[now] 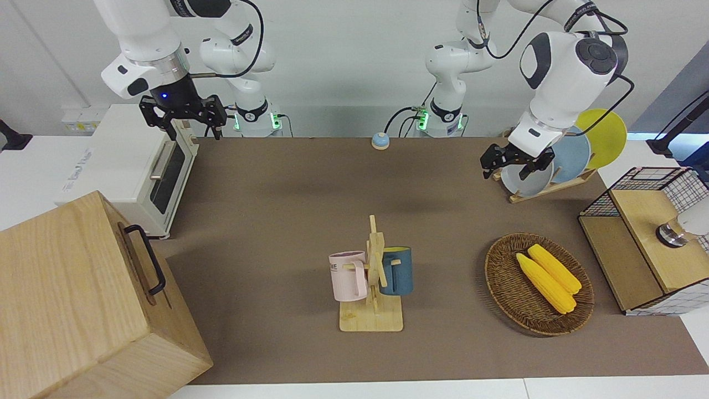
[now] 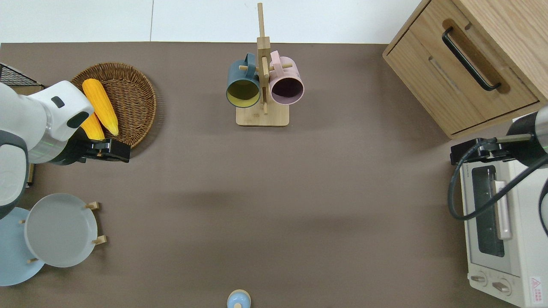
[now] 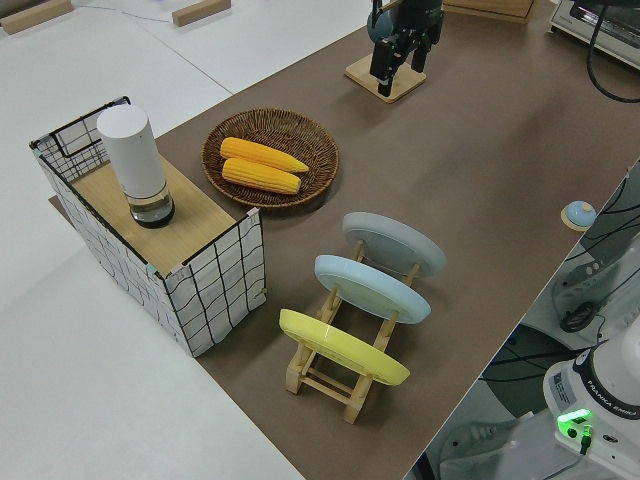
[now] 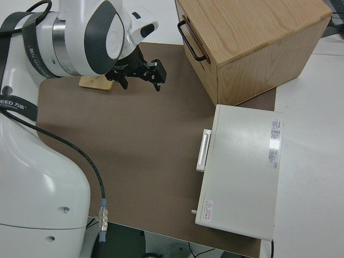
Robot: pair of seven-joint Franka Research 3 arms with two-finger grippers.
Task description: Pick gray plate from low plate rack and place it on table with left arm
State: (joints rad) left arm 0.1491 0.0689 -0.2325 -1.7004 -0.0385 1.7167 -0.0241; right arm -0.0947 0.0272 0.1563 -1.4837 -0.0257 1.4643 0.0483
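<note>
Still racked: gray plate [image 2: 60,231].

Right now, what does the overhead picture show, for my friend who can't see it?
The left arm's hand hangs above the table beside a wicker basket of corn, not yet touching the gray plate leaning in the low plate rack. A mug stand holds two cups; a wooden cabinet and toaster oven stand at the right arm's end.

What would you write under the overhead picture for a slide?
Left gripper hangs beside the corn basket; the gray plate waits in its rack; right arm parked.
</note>
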